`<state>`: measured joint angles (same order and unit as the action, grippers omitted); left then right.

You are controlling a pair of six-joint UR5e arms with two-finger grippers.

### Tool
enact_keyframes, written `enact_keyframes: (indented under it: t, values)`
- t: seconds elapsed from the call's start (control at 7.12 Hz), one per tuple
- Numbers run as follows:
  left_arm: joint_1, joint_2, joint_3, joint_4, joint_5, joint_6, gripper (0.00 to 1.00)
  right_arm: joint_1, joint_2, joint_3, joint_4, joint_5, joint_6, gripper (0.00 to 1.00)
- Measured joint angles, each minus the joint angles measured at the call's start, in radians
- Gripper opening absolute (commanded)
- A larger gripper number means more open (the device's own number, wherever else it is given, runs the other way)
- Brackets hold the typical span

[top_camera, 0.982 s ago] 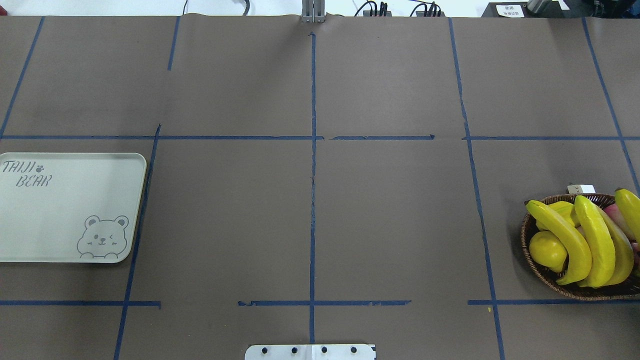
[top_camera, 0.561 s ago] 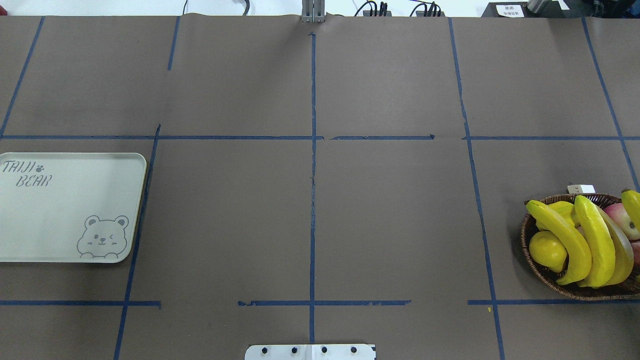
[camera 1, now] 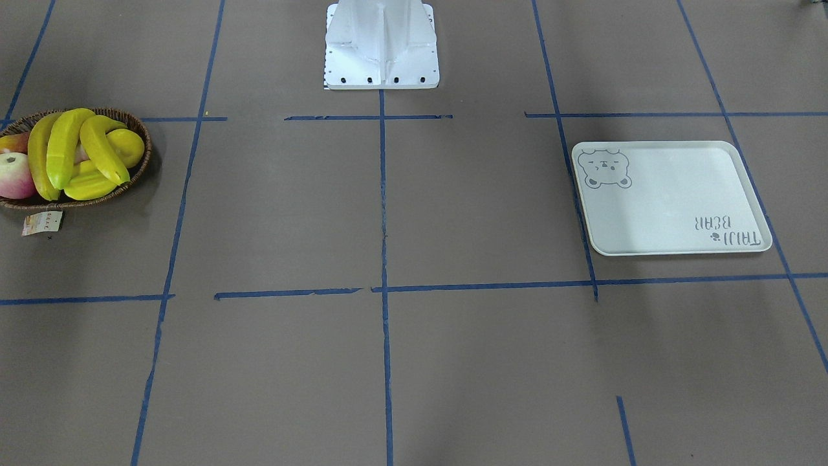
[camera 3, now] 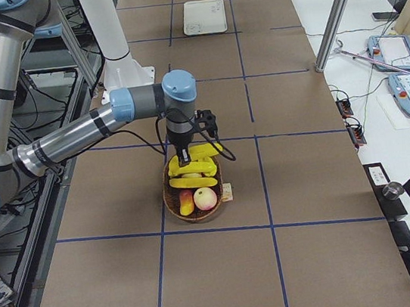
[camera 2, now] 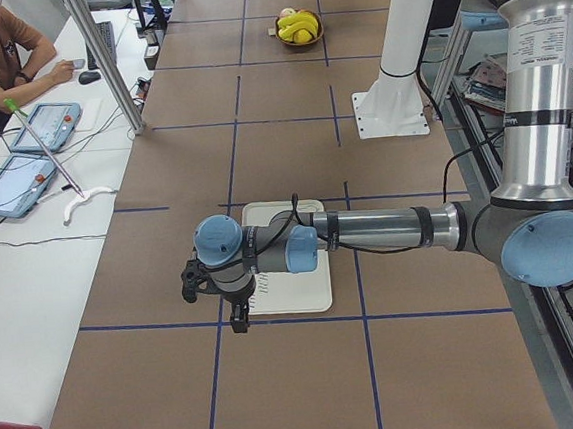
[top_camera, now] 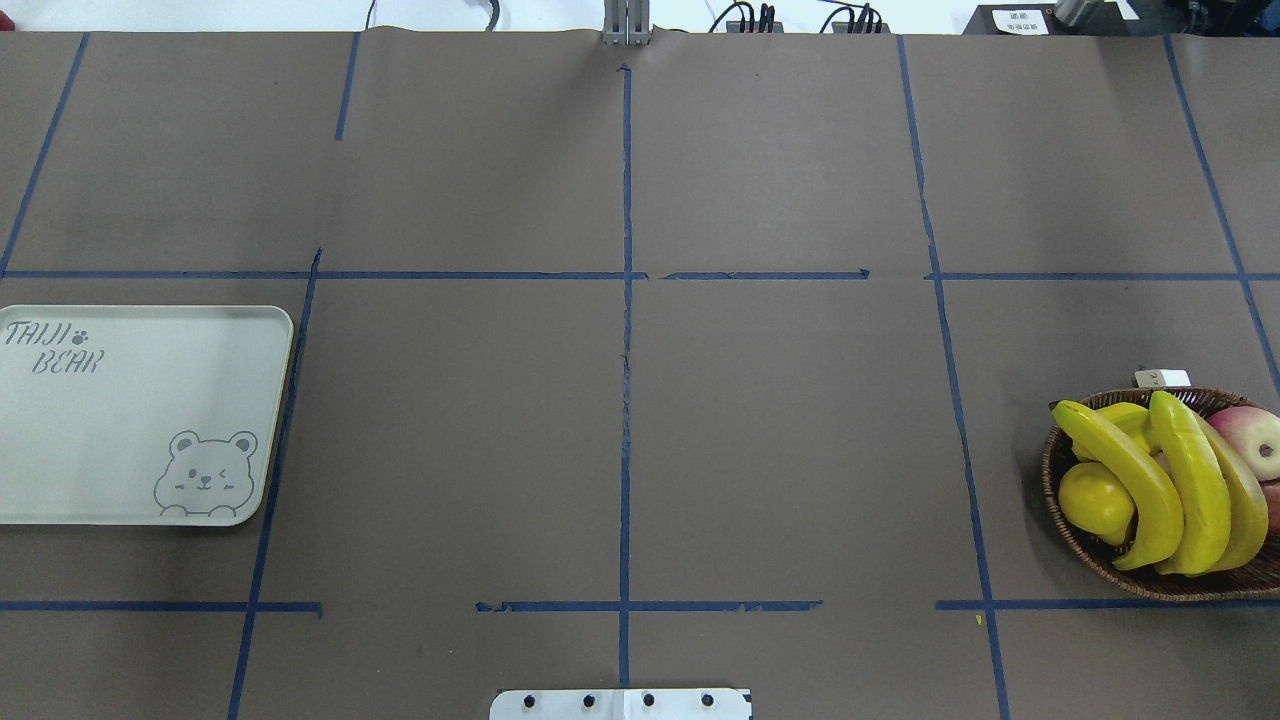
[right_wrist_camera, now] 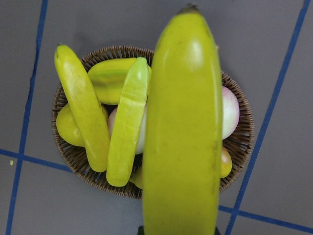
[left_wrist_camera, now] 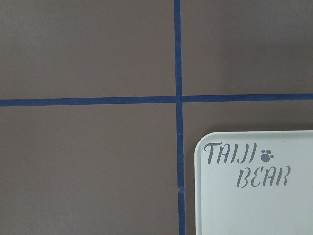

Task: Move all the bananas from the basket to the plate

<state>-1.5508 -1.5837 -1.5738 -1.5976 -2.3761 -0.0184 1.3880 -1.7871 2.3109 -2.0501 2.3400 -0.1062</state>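
We see the right gripper (camera 3: 185,158) over the basket (top_camera: 1070,535) at the desk's (top_camera: 780,420) right end; it is clamped on a banana. One banana (right_wrist_camera: 183,132) fills the right wrist cam, above the basket. Three bananas (top_camera: 1195,480) lie inside w/ a lemon (top_camera: 1095,500) & an apple (top_camera: 1255,440). The plate (top_camera: 120,420) sits far left. The left gripper (camera 2: 214,301) hangs above its lettered corner; we cannot tell its state.

Left hand (camera 2: 214,299) and right hand (camera 3: 183,156) both point downward.
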Motion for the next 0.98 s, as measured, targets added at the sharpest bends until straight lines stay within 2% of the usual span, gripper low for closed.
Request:
enact_keyframes:
  t: [0.28,0.56,0.7,0.84,0.98]
  values:
    - [0.001,-0.001,-0.008,-0.002,-0.001,0.001,1.0,-0.037,0.232,-0.049,-0.073,0.074,0.041,0.01]
    - [0.005,-0.012,-0.014,-0.072,-0.001,-0.003,1.0,-0.191,0.484,-0.137,-0.061,0.125,0.289,0.01]
    - [0.02,-0.019,-0.01,-0.16,-0.004,-0.043,1.0,-0.276,0.603,-0.198,-0.014,0.128,0.452,0.0]
    - [0.065,-0.027,-0.005,-0.28,-0.009,-0.159,1.0,-0.359,0.68,-0.247,0.087,0.115,0.64,0.01]
    - [0.135,-0.039,-0.001,-0.421,-0.012,-0.327,1.0,-0.442,0.711,-0.279,0.237,0.073,0.835,0.01]
